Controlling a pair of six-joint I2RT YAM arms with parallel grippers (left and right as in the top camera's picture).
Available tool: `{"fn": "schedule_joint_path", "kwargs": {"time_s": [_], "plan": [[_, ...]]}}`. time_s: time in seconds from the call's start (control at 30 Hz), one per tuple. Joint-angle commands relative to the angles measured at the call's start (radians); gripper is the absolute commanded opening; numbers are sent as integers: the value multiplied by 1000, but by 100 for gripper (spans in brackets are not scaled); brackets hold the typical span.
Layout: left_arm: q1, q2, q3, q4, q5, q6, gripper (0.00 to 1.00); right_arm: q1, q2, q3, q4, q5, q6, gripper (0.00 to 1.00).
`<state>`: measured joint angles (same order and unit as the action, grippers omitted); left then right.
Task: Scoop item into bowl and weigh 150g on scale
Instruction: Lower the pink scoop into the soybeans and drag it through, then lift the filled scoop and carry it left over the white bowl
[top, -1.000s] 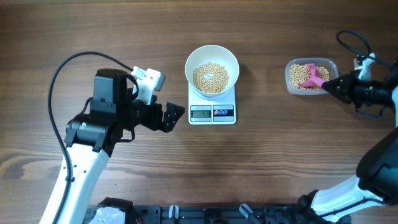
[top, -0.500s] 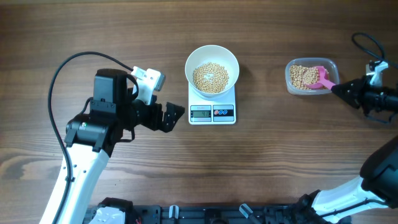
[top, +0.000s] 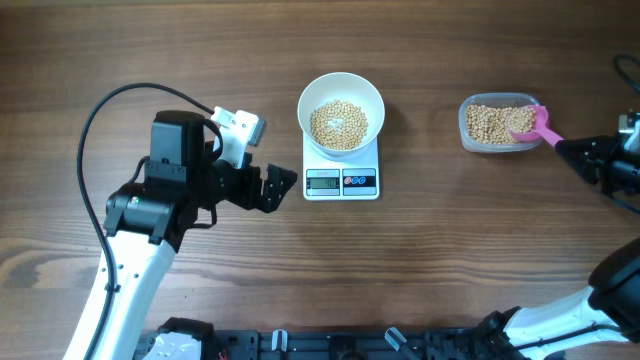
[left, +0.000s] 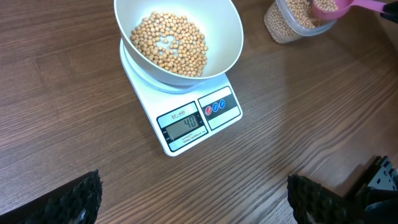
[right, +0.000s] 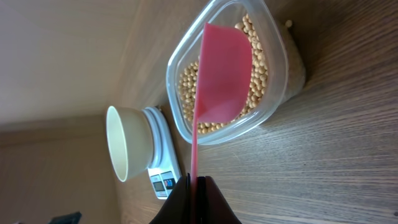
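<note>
From overhead, the bowl (top: 341, 88) sat on the scale (top: 341, 181) at mid-table with a layer of beans (top: 339, 124) in it, and more beans filled the tub (top: 464, 122) well to its right. The right claw (top: 566, 148) was clamped on the handle of a pink scoop (top: 528, 121). The scoop's long axis ran diagonally from the claw up and left, with its cup over the tub's right end and seemingly loaded. The bowl therefore lay to the left of that claw, past the tub. The left claw (top: 283, 187) was nearer, just beside the scale's left edge, jaws wide and holding nothing. Since the right arm had the scoop, the carry looked to be a leftward one. From the left wrist, the 2 fingers (left: 78, 199) showed at the lower corners, apart from the scale. The display (left: 185, 123) seemed to read 40, a tiny label above it looked like SF-400, and 3 round buttons (left: 215, 106) sat beside it. From the right wrist, the jaws were pinched flat on the thin handle and the cup hung over the tub's beans. The bowl and scale showed beyond, and no other writing was legible.
</note>
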<state>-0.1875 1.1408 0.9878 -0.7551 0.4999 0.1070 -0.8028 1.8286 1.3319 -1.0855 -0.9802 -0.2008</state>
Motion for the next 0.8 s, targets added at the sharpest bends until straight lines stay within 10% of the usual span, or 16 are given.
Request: {"fn": "schedule_joint_path", "kwargs": {"time_s": [0.0, 0.77], "plan": [[7, 6, -1, 2, 15, -6, 100, -5, 12, -6, -17, -80, -36, 4], [7, 6, -1, 2, 15, -6, 100, 56, 11, -6, -276, -308, -247, 5]]}}
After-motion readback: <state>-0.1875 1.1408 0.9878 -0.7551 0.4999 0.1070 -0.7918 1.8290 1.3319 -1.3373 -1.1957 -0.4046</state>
